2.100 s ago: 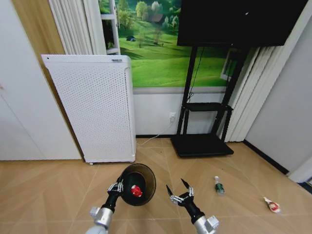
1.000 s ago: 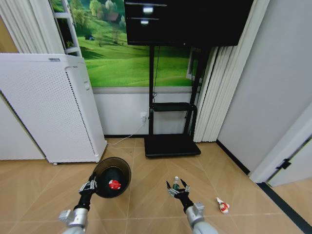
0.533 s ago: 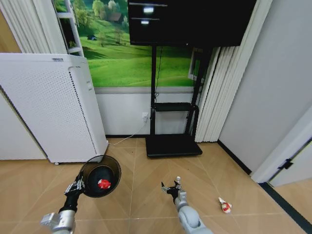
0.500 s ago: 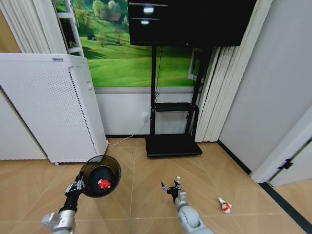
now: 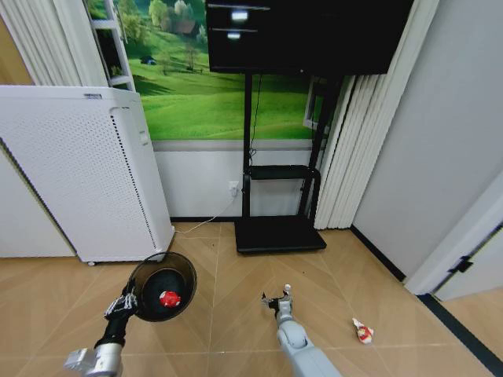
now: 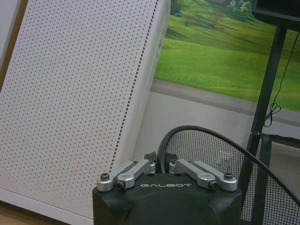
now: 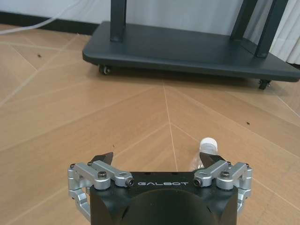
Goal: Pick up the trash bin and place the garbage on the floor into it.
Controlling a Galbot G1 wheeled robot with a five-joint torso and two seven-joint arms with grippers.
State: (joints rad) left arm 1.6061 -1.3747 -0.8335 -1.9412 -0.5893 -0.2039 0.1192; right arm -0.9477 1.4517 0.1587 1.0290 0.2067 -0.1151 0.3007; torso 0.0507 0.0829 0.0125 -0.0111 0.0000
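Note:
My left gripper (image 5: pixel 126 303) is shut on the rim of the black wire-mesh trash bin (image 5: pixel 161 276), which it holds off the floor, tipped with its mouth toward me. A red-and-white piece of garbage (image 5: pixel 168 298) lies inside it. In the left wrist view the fingers (image 6: pixel 140 166) pinch the rim and the mesh wall (image 6: pixel 206 152) curves away behind. My right gripper (image 5: pixel 276 301) (image 7: pixel 157 159) is open, low over the floor. The clear bottle (image 5: pixel 287 292) with its white cap (image 7: pixel 207 143) lies on the floor just at one fingertip. Another red-and-white piece (image 5: pixel 361 333) lies on the floor to the right.
A tall white perforated appliance (image 5: pixel 78 173) stands at the left against the wall. The black TV stand's wheeled base (image 5: pixel 279 234) (image 7: pixel 187 51) sits on the floor ahead of the bottle. White curtains and a grey wall (image 5: pixel 424 157) close off the right side.
The camera swung right earlier, then held. My right gripper has dropped toward the floor and closed in on the bottle. The left arm has carried the bin slightly out to the left.

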